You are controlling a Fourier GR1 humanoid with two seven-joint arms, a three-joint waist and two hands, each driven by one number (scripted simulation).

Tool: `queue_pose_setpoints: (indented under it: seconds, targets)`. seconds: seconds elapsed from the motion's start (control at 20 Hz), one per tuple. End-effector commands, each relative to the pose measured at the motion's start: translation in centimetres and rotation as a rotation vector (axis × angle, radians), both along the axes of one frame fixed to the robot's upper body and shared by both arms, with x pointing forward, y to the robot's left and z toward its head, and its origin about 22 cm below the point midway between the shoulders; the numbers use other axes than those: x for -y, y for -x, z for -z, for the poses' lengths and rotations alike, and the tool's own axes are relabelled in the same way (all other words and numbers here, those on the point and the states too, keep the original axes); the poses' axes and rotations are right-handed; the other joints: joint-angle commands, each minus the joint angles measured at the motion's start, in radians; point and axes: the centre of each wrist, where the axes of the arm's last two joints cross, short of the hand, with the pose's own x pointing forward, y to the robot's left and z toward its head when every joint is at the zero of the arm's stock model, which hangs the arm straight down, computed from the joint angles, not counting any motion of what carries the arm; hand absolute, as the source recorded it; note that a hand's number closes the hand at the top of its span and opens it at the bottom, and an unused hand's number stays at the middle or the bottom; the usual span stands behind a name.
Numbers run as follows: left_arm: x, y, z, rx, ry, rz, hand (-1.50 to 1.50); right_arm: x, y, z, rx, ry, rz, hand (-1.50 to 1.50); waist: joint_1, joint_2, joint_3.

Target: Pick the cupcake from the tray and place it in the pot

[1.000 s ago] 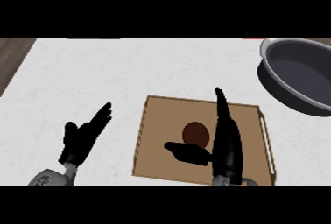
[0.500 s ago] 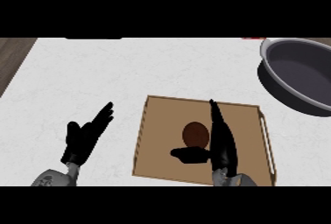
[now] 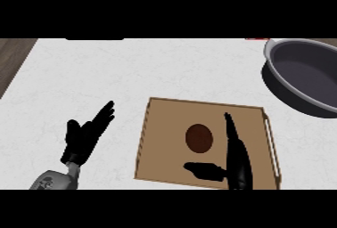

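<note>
Head view, steeply down. Right robot hand (image 3: 236,162) over the tray's near half, fingers straight and pointing away toward the far edge, thumb (image 3: 201,170) stuck out to the left; released, grasping nothing. Just left of those fingers, the cupcake (image 3: 199,137): a dark brown oval, near the middle of the tray, above the thumb, apart from it by a strip of bare tray. The fingers don't touch the cupcake's right side, only lie beside it. Around both, the tray (image 3: 164,147): tan, rectangular, raised rim, slightly turned on the surface. Left robot hand (image 3: 84,138) well left of the tray, over bare surface, fingers straight and angled up and to the right, released too, holding nothing. Far to the upper right, the pot (image 3: 309,78): grey, round, dark inside, partly cut by the right edge, well apart from the tray. Underneath everything, the white speckled surface (image 3: 132,71), with a strip of dark wood at the upper left corner.
</note>
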Motion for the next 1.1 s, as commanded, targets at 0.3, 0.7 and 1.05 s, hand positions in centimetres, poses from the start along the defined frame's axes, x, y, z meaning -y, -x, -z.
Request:
queue_pose_setpoints:
  seconds: [0.3,0.7,1.05]
  targets:
    - [-1.5,0.2,0.4,0.001,0.010,-0.003,0.00,0.3,-0.4,2.4,0.123,-0.263,-0.049,-1.50,0.004,0.000,0.000]
    - [-0.5,-0.9,-0.1,-0.016,-0.012,0.009,0.00,0.1,-2.2,6.1,0.103,-0.369,0.022,-1.50,0.005,0.001,0.000]
    - [-0.1,0.4,1.1,0.012,-0.009,0.019,0.00,-0.1,-1.4,10.8,0.095,-0.204,-0.127,1.50,0.016,0.003,0.000]
